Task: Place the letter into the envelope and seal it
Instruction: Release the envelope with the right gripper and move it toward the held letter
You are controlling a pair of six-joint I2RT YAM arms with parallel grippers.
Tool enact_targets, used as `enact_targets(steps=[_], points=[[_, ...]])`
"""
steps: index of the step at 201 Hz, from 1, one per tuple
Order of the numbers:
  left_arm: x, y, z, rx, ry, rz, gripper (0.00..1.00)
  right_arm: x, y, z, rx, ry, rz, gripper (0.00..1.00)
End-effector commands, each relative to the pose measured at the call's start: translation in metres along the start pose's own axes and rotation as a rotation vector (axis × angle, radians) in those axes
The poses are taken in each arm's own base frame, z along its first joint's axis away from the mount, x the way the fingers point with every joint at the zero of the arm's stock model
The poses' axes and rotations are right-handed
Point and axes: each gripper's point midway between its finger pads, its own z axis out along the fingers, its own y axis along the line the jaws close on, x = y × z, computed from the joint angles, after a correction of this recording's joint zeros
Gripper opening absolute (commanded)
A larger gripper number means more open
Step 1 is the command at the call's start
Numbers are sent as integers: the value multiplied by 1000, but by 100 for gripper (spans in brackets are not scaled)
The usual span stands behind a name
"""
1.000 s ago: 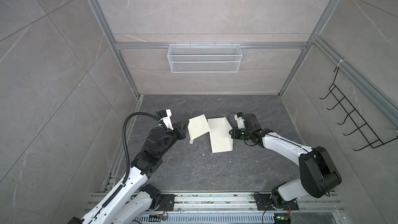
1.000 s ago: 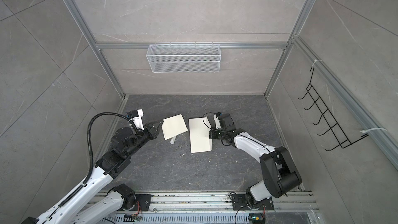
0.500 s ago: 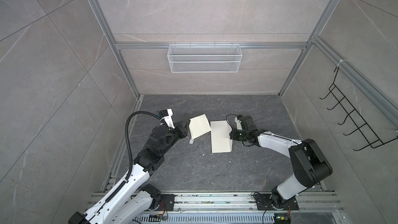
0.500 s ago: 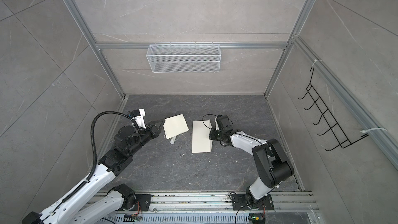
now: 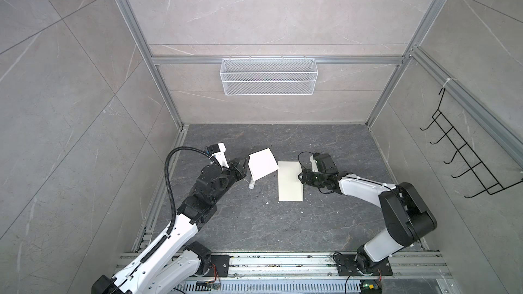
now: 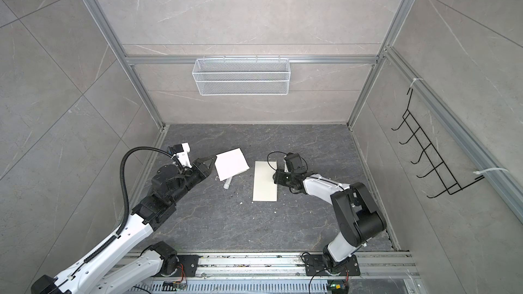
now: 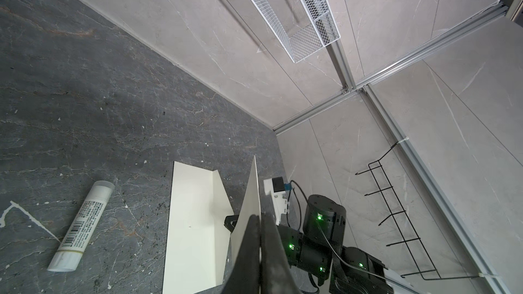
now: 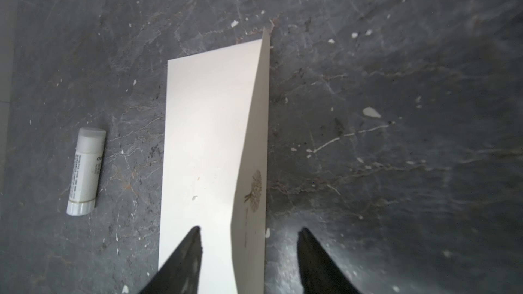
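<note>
- The left end effector (image 5: pixel 246 163) pinches the letter (image 5: pixel 263 164) by its edge, up off the counter (image 5: pixel 254 222).
- The envelope (image 5: pixel 288 190) lies near the counter's middle, with its flap lifted.
- The right end effector (image 8: pixel 249 230) is released, with a finger on each side of that flap.

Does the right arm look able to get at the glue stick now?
Probably yes: the right claw is open and empty, and only the envelope lies between it and the glue stick.
</note>
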Motion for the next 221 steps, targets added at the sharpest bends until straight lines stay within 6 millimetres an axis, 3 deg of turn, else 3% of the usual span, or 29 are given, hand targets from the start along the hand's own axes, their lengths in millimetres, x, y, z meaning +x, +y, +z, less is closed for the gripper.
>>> enact_targets(steps=[1, 35, 74, 132, 221], points=[[-12, -10, 0, 41, -54, -60, 0, -22, 22, -40, -61, -101, 1, 67], [-16, -14, 2, 71, -69, -148, 0, -45, 68, -103, -280, -223, 79, 87], [-19, -17, 7, 100, -85, -237, 0, -57, 108, -142, -527, -333, 273, 99], [-15, -20, 19, 148, -69, -348, 0, -51, 147, -147, -724, -392, 511, 99], [-9, -22, 31, 187, -35, -415, 0, -49, 197, -132, -911, -392, 623, 97]])
